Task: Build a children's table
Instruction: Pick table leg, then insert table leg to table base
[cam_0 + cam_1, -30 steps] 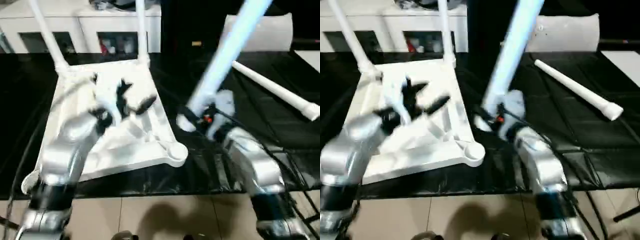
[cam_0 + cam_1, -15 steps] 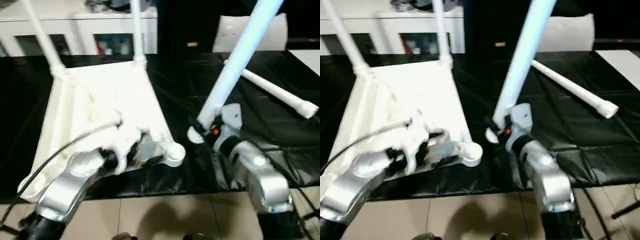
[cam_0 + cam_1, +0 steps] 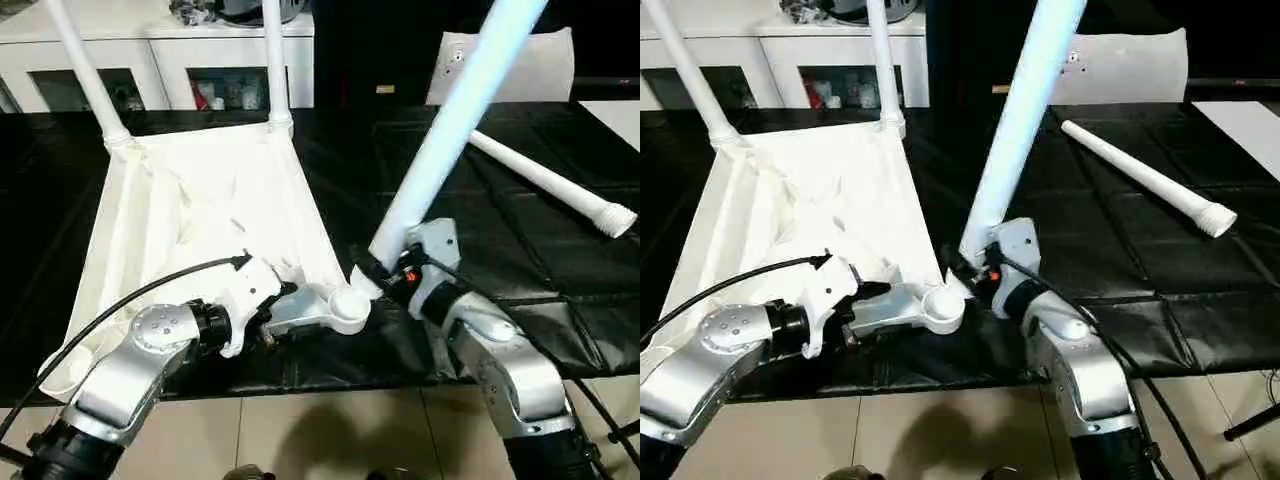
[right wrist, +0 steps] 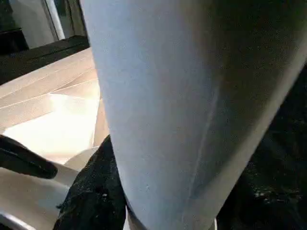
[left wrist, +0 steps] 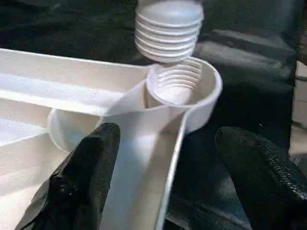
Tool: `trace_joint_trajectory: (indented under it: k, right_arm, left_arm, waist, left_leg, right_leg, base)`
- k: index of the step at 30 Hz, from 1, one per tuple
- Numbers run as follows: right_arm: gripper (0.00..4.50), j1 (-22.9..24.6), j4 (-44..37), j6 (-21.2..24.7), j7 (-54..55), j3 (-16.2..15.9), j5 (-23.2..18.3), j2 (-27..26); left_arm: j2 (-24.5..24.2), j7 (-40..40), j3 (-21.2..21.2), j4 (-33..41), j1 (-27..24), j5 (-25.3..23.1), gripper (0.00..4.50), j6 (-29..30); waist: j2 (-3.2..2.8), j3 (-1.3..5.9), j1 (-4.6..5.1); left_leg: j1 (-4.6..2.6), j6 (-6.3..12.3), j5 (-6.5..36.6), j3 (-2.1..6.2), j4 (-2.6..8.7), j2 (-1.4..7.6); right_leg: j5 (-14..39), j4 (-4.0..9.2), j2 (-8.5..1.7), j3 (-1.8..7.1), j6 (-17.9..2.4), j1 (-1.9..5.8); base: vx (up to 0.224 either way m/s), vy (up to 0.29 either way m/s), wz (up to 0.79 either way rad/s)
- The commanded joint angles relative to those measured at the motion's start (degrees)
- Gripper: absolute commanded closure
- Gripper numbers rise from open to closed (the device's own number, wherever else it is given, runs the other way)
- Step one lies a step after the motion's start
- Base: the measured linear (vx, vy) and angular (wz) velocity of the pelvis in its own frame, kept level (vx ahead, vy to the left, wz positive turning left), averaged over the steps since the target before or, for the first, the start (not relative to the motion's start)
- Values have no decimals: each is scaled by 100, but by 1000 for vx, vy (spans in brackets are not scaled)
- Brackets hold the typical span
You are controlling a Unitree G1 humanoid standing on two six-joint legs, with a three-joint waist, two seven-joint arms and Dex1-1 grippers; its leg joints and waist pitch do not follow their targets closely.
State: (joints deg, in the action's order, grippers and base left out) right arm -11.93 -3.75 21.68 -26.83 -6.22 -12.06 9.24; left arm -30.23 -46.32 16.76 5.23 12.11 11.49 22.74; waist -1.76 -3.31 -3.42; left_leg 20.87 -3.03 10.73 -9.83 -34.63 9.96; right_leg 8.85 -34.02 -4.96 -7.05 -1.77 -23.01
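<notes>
Held leg (image 3: pixel 450 130) — top end cut off by the frame.

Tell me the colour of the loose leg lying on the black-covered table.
White all over, with a ribbed end. The loose leg shows best in the right eye view.

Looks like a robotics lab or test room rather than anybody's home. The big desk (image 3: pixel 560 260) is wrapped in black sheeting taped down in panels, which is pretty much a demo-bench thing. Along the far wall there's a low white cabinet (image 3: pixel 160 45) with glass doors and odd bits stashed inside, plus gear piled on top. The floor (image 3: pixel 330 440) at the near edge is plain beige tile. A black cable (image 3: pixel 120 300) runs loose along the robot's left arm, and a white padded chair back (image 3: pixel 530 65) sits at the far side of the desk.
</notes>
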Motion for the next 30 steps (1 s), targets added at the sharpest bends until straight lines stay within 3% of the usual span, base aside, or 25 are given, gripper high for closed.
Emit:
trace_joint_trajectory:
  k: [1, 10, 12, 21, 30]
  right_arm:
    - [259, 46, -47, 20, -116, -63, -78, 32]
    - [259, 78, -64, -9, -146, 26, -95, 104]
    - [259, 76, -66, -16, -149, 29, -95, 114]
    - [259, 128, -273, 76, -368, -25, -249, 227]
    - [259, 140, -317, 107, -408, -26, -274, 262]
  left_arm:
    - [-84, -156, 84, -101, 119, -74, 115, -46]
    - [-247, -571, 174, -562, 406, -232, 184, -261]
    - [-270, -640, 208, -640, 451, -261, 204, -274]
    - [-347, -894, 296, -984, 612, -451, 275, -529]
    - [-305, -968, 284, -1144, 677, -510, 333, -708]
  waist:
    - [-39, 359, -6]
    - [-117, 369, -10]
    - [-100, 368, -6]
    - [-155, 381, -4]
    - [-157, 387, -3]
  left_leg:
    - [-58, 27, 1811, 161, 461, 264]
    - [-59, -9, 1873, 175, 467, 264]
    - [-61, 4, 1871, 170, 466, 262]
    - [-68, 6, 1939, 176, 468, 273]
    - [-62, 12, 1930, 180, 467, 275]
  right_leg:
    - [2852, 574, -388, 336, -211, 253]
    - [2671, 543, -395, 339, -328, 272]
    - [2697, 559, -392, 336, -322, 271]
    - [2633, 555, -392, 335, -367, 274]
    - [2653, 551, -394, 330, -378, 274]
  base:
    - [0, 0, 0]
    - [0, 0, 0]
    - [0, 0, 0]
    - [0, 0, 0]
    - [0, 0, 0]
